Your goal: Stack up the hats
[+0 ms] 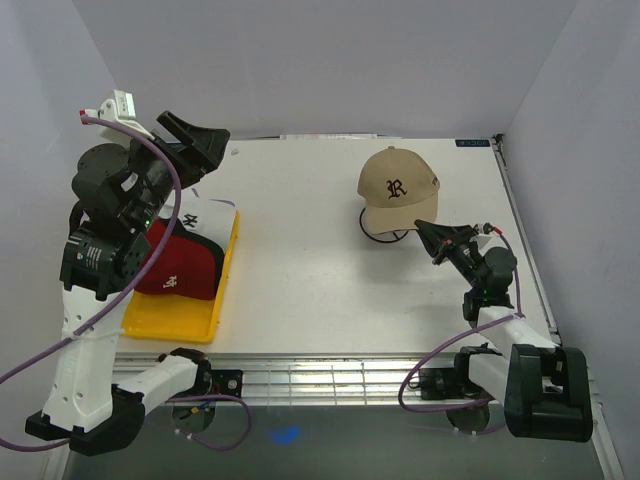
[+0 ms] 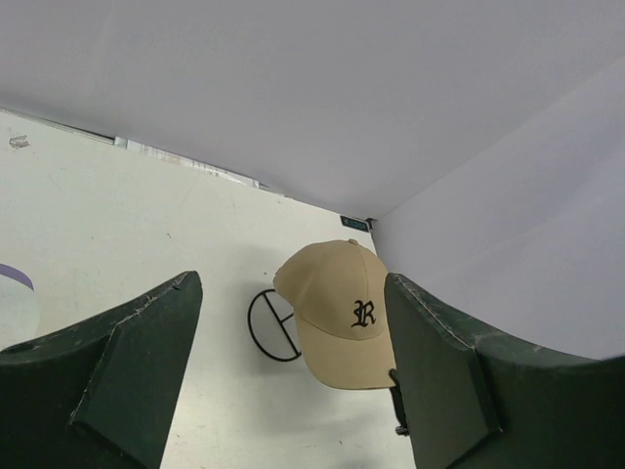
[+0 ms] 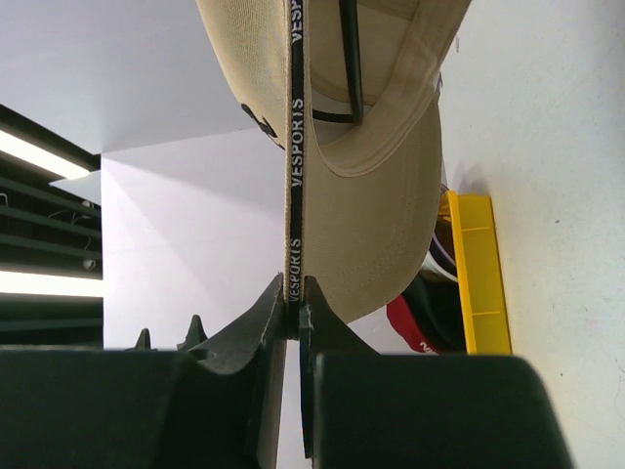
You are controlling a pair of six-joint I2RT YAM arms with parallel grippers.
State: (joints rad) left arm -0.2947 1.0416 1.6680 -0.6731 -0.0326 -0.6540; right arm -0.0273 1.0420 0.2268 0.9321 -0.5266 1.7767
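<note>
Top view: tan cap point(image 1: 398, 178) sits well right of the yellow tray point(image 1: 170, 325) that holds the other caps point(image 1: 185, 262). The right end effector point(image 1: 432, 232) is just beside the cap, the nearer arm. Left wrist: left end effector point(image 2: 290, 283) is spread wide and empty. Right wrist: jaws pinch the cap's brim edge, which runs straight ahead.

We note a white table point(image 1: 320, 280) enclosed by pale walls point(image 1: 330, 60) on three sides. A yellow tray point(image 1: 168, 328) lies along its left edge, toward the front. A black wire stand point(image 2: 273, 325) sits on the right half, toward the back, well apart from the tray; only part of its loops shows. A small dark label point(image 1: 473, 143) marks the far right corner.
</note>
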